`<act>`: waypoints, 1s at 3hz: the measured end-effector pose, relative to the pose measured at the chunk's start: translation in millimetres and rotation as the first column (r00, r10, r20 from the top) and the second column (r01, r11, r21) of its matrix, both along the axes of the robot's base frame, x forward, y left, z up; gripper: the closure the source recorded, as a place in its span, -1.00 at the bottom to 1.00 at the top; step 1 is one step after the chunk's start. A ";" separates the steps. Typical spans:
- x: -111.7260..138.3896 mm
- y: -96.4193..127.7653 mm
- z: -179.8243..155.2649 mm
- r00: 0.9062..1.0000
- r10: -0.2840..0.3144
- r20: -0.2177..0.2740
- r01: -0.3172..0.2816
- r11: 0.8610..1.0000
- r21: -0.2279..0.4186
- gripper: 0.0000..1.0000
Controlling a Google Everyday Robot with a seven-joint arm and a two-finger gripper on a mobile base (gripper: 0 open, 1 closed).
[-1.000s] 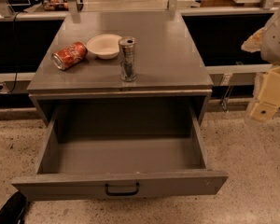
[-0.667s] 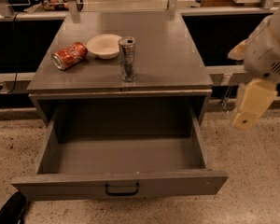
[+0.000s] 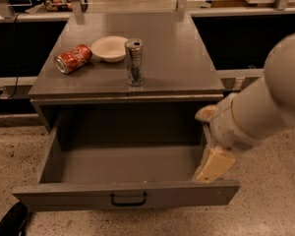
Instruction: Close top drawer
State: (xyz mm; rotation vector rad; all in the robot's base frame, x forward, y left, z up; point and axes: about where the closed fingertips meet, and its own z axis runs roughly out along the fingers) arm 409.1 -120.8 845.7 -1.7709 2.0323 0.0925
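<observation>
Camera view: tool point(image 3: 212, 165) at right front corner of open top drawer point(image 3: 64, 195).

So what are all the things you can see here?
cabinet: one, grey, in the middle of the view
drawer: one, grey, pulled out under the cabinet top, nothing in it
handle: one, black, centre of the drawer front
soda can: one, red, lying on its side at the cabinet top's left
bowl: one, white, right of the soda can
tall can: one, silver, standing upright in front of the bowl
black thing: one, on the floor, bottom left corner
arm: one, white, coming in from the right
hand: one, cream, over the drawer's right side near its front
</observation>
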 end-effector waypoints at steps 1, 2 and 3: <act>-19.9 5.5 -63.7 0.998 0.003 -0.066 -0.001 1.000 0.018 -0.18; -41.6 4.9 -116.7 0.990 0.029 -0.141 -0.019 0.997 0.075 0.31; -42.0 5.1 -115.9 0.990 0.036 -0.138 -0.026 0.997 0.071 0.75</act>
